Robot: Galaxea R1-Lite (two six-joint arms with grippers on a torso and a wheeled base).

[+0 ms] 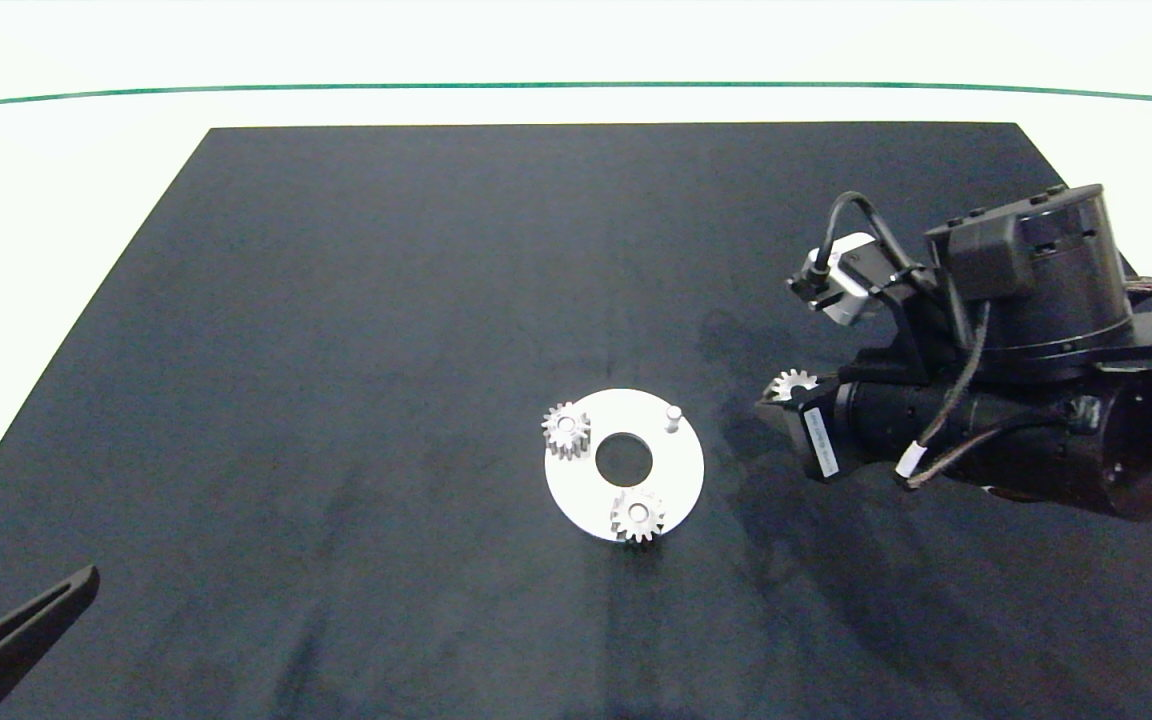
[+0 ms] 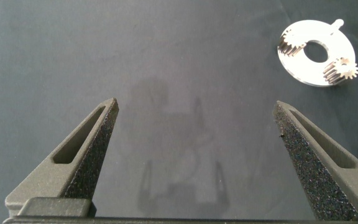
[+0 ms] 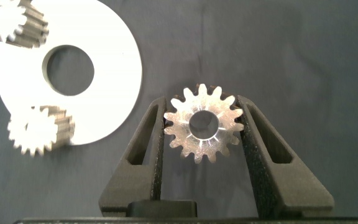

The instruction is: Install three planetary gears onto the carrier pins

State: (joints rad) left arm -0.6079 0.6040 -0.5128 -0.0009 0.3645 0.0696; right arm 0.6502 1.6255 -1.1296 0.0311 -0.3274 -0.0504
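**Third gear in the right jaws, one pin still bare**

From the head view you see the white carrier disc (image 1: 681, 470) lying flat on the black matte tabletop (image 1: 336, 350). Two silvery planetary gears sit on it: one at the far-left edge (image 1: 566, 430), one at the near edge (image 1: 637, 515). The bare pin (image 1: 673, 414) stands upright on the disc's far-right side, the side facing your right gripper (image 1: 786, 392). That gripper hovers just right of the disc, a toothed third gear (image 1: 793, 383) showing at its tip. The left gripper (image 1: 11, 630) is parked at the near-left corner, well apart.

In the left wrist view its jaws are spread wide over bare tabletop, nothing between them; the disc (image 2: 306, 70) lies far off.

In the right wrist view the jaws pinch the third gear (image 3: 203, 123) by its pointed teeth, flat face and round bore towards the camera. The disc (image 3: 114, 68) lies beside it; the bare pin is hidden here. You likely need to bring that bore over the pin, axis vertical.
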